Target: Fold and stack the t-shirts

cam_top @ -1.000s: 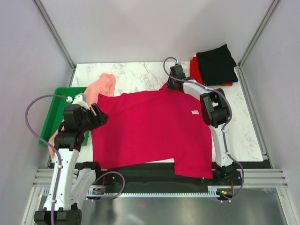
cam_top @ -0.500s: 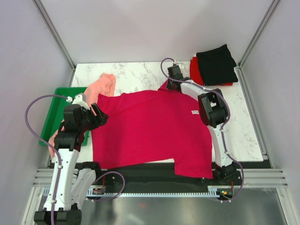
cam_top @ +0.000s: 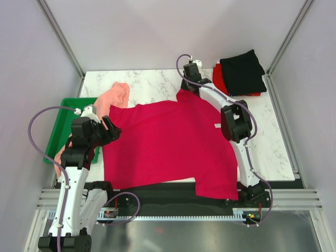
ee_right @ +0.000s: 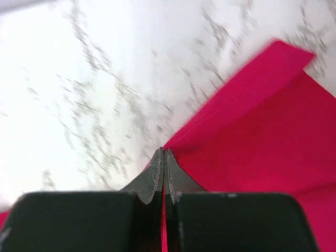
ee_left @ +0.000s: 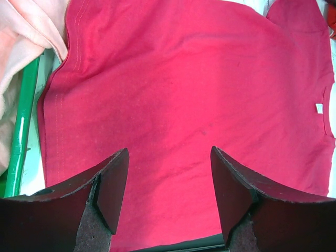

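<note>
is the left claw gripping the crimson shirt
No, the left claw is open above the crimson shirt, its fingers spread apart with flat cloth visible between them.

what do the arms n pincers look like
Both the left arm and right arm have white links with bulky black joints, and a lavender-grey cable loops along each. The left pincer has dark, rough-textured, wedge-shaped fingers; the right pincer tapers to thin dark-grey tips.
</note>
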Robot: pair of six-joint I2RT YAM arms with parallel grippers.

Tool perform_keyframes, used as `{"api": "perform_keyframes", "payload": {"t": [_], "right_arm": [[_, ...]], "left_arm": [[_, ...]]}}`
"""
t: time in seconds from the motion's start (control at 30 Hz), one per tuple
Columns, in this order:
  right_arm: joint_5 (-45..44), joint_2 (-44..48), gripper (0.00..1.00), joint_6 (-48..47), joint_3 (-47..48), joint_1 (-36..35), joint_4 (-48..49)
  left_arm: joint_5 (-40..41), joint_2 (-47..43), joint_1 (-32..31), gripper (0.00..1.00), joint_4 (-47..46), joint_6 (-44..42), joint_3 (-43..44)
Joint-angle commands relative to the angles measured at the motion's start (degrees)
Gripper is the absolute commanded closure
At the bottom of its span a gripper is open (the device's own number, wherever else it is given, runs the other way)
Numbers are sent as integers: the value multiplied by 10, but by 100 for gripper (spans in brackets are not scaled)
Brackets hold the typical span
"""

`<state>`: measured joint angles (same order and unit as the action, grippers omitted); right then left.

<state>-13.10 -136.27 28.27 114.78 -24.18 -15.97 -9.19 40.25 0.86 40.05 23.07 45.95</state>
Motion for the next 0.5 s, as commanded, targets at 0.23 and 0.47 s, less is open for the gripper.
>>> {"api": "perform_keyframes", "payload": {"t": [0.23, 0.47], "right_arm": [[69, -171, 90, -12, 226, -30, 62], [45, -152, 13, -60, 219, -26, 117]], "left_arm": [[-4, -6, -2, 30, -27, -11, -3], [-3, -3, -2, 30, -26, -9, -3]]}}
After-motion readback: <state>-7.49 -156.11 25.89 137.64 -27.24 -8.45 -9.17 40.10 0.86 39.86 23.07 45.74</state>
